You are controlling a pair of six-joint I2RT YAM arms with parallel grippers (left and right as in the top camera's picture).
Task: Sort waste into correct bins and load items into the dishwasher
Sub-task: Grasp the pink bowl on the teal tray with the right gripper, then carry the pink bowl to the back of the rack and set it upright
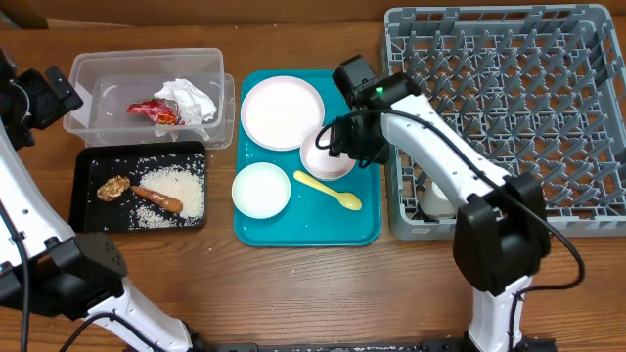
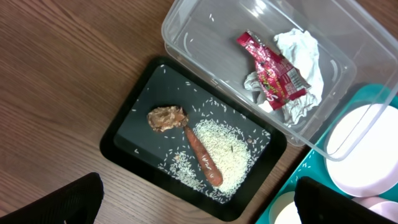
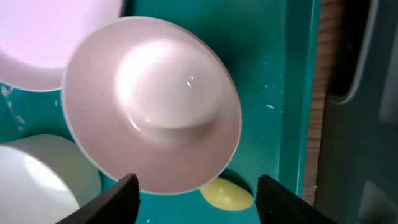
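My left gripper (image 2: 199, 206) hangs open and empty high over the wood beside the black tray (image 2: 127, 112), which holds a brown food lump (image 2: 166, 118), a sausage (image 2: 204, 158) and rice (image 2: 227, 146). The clear tub (image 2: 186, 18) holds the red foil wrapper (image 2: 273, 74) and the napkin (image 2: 305, 53). My right gripper (image 3: 199, 202) is open just above a white bowl (image 3: 152, 106) on the teal tray (image 3: 273, 74), with its fingers on either side of the bowl's near rim. The yellow spoon (image 3: 227, 194) lies under that rim. The plate (image 1: 282, 112) and a second bowl (image 1: 261, 189) share the tray.
The grey dish rack (image 1: 509, 108) stands at the right, with a white cup (image 1: 435, 200) in its near left corner. Its left wall is close to my right arm. The tub (image 1: 147, 68) and the black tray (image 1: 86, 200) sit one behind the other at the left.
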